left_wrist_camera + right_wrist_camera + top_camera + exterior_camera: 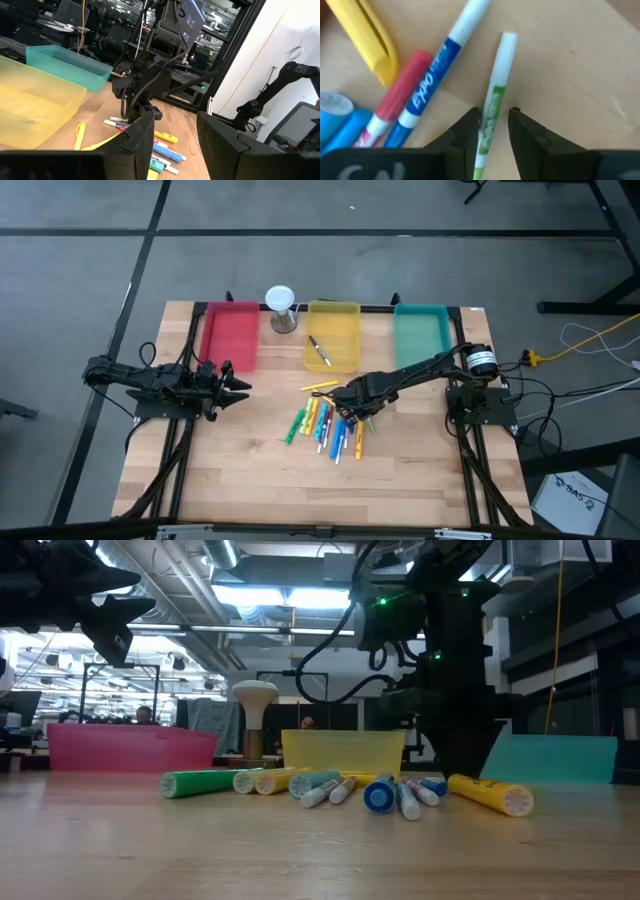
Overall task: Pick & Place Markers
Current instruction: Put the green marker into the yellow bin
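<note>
Several markers (pixel 325 425) in yellow, orange, green and blue lie in a loose pile on the wooden table; the low view shows their cap ends (pixel 380 795). One more marker (pixel 320 350) lies in the yellow tray (pixel 345 310). My right gripper (pixel 494 116) points down over the pile's right side (pixel 352 406), its fingers slightly apart on either side of a white marker with green print (pixel 496 90) that lies flat on the wood. My left gripper (pixel 240 388) hovers open at the table's left, level and holding nothing (pixel 175 130). My right gripper comes from above with one finger (pixel 470 127) on each long side of the green-printed barrel (pixel 492 107), lying across the marker. The gaps are very narrow, and I cannot tell whether the fingers touch it. The marker lies flat on the table.
A red tray (pixel 230 340), the yellow tray and a teal tray (pixel 422 335) stand side by side along the far edge. A white-topped hourglass-like object (pixel 281 308) stands between red and yellow. A red marker (pixel 400 90) and a blue one (pixel 440 65) lie close beside the fingers.
</note>
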Robot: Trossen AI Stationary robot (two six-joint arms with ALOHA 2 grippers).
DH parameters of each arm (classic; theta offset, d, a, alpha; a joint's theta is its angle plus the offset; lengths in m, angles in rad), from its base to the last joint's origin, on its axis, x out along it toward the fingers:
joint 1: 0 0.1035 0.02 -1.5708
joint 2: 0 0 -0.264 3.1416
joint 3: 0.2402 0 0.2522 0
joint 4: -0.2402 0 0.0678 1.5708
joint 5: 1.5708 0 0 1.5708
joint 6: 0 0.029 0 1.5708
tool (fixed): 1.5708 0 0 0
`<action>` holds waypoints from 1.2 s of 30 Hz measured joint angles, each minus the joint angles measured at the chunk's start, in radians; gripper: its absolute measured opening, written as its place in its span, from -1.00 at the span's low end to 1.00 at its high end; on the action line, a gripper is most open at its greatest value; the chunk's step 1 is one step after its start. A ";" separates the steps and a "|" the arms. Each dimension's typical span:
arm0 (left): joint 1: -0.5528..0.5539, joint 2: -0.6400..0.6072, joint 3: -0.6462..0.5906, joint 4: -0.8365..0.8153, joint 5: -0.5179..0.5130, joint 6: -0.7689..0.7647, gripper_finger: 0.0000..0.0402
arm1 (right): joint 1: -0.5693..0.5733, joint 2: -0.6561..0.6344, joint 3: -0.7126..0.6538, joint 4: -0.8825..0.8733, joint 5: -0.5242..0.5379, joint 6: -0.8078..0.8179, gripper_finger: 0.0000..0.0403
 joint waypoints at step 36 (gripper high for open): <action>0.000 0.000 0.000 0.000 0.000 0.000 -0.29 | 0.005 -0.009 -0.059 0.104 -0.032 0.000 -0.52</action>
